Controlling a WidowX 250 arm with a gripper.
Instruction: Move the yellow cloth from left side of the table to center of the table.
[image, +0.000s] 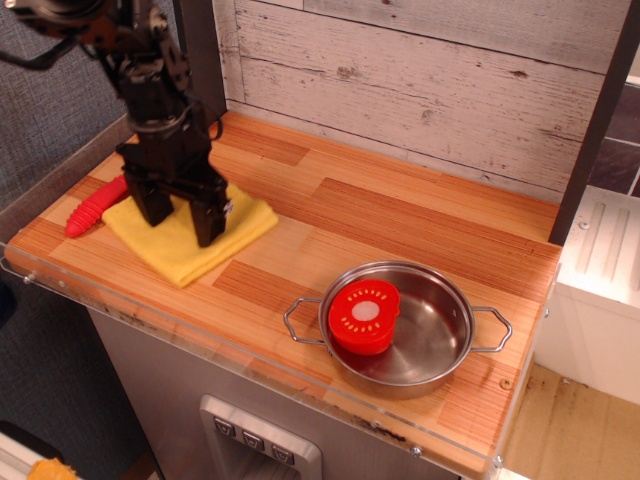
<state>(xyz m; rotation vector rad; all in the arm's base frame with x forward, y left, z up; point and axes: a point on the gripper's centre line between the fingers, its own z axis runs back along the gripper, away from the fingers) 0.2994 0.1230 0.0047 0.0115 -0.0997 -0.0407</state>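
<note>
The yellow cloth lies flat on the left part of the wooden table, a corner pointing to the front edge. My gripper stands upright over the cloth's back half. Its jaws are open, with both black fingertips down on or just above the fabric; I cannot tell whether they touch it. The fingers hide part of the cloth's middle and back edge.
A red-handled fork lies just left of the cloth. A steel pan with a red round object in it sits at the front right. A clear rim runs along the front. A white cabinet stands to the right.
</note>
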